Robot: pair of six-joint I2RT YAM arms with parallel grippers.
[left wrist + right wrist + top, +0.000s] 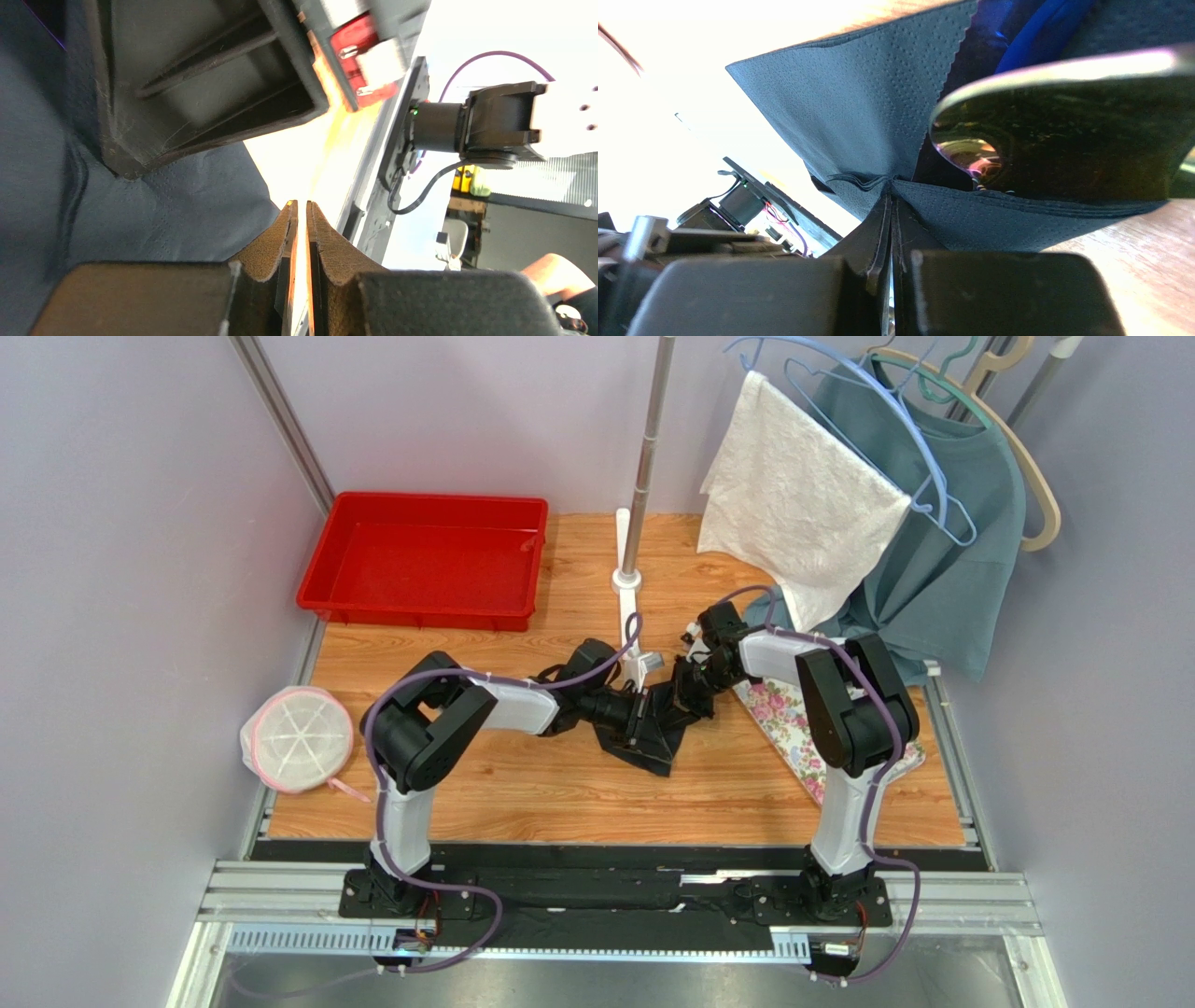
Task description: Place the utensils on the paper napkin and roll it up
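Fingers [270, 245] of the left gripper [300, 213] stood a narrow slit apart with nothing seen between them. They were just beside the paper napkin [657, 742], at the middle of the wood-grain table [561, 784]. Lilac-grey walls [126, 546] closed the space in, and metal rails [617, 896] ran along the near edge.

At the left edge sat a round white lidded container [298, 739], and far left lay a red tray [425, 557]. A pole [643, 462] rose from a white foot at the far middle. The napkin was bunched, with one corner pointing toward the near edge.

Just right of it, the right gripper [891, 206] was pressed closed on a fold of the napkin. The utensils [1046, 133] lay against the napkin. A shiny spoon bowl stretched sideways in the right wrist view, with a blue handle running away behind it. Their long axis in the scene could not be told.

Farther right lay a floral mat [800, 735]. A white cloth [800, 490] and a teal garment [954, 546] hung on hangers at the far right.
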